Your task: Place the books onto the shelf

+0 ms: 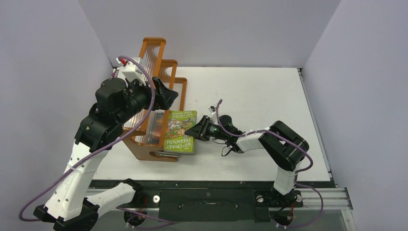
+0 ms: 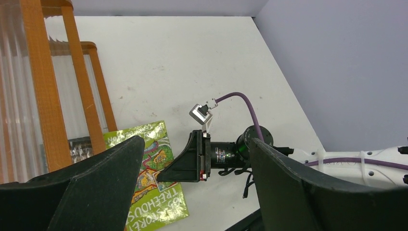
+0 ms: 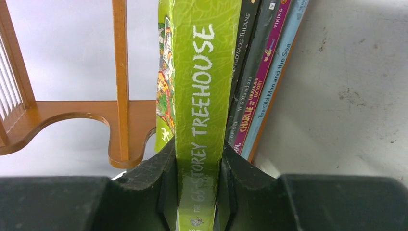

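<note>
White table (image 1: 250, 96), grey walls (image 1: 216, 29) on three sides. Shelf (image 1: 153, 48) is placed at the far left of the table, with its tiers stepped upward toward the left wall and clear ribbed panels set in the frames. Green book (image 1: 180, 130) is found just right of the shelf's lowest tier, cover facing up in the overhead view, its near left corner overlapping the shelf base. Its spine is clamped by the right gripper (image 1: 197, 129), reached in from the right; both fingers (image 3: 154, 168) are seen pressed on the spine in the right wrist view. Four more books are stacked against the green one on the table side: two dark-spined books (image 3: 244, 48), then a purple-spined book (image 3: 262, 82), then a light blue book (image 3: 279, 72) closest to the table. Whether the stack is seated inside a tier or only leaned against the shelf cannot be told. Left gripper (image 1: 166, 95) is held above the shelf's lower tiers, jaws spread wide, nothing gripped, clear of shelf and books. Purple cable (image 2: 243, 96) is routed to the right wrist.
</note>
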Motion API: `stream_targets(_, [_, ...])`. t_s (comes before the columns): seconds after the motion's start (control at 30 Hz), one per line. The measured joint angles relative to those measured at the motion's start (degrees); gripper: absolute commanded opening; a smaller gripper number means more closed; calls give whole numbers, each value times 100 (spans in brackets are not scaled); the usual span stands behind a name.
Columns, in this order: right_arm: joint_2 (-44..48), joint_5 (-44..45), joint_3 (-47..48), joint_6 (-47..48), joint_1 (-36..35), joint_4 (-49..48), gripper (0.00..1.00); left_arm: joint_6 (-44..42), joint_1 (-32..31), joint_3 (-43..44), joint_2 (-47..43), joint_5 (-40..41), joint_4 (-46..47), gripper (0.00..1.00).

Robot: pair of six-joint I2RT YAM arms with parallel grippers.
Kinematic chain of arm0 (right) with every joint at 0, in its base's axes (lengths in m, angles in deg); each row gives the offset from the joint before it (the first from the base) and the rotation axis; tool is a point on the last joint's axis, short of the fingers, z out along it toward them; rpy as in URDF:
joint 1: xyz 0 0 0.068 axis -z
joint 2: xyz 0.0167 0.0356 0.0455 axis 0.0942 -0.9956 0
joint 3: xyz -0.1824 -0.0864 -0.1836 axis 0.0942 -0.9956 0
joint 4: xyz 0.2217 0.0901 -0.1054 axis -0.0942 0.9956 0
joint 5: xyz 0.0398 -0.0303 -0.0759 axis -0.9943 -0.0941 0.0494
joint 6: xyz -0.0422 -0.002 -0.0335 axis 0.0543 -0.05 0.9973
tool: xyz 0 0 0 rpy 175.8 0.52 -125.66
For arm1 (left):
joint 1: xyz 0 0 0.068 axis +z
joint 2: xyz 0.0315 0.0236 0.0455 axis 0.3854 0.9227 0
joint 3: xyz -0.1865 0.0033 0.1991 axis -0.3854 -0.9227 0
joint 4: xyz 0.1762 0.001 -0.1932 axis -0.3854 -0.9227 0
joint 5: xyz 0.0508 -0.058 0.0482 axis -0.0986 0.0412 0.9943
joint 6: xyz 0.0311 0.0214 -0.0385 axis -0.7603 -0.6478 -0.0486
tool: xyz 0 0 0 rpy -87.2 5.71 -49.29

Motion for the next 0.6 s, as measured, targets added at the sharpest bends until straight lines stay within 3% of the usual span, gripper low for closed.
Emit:
stream_targets(0.3, [-13, 55, 42, 46, -31, 118, 0, -4, 0, 0, 22, -129, -17, 79])
stream_targets(0.6, [-227, 389, 737, 153, -284, 737, 0, -7, 0, -22, 13, -125, -48, 79])
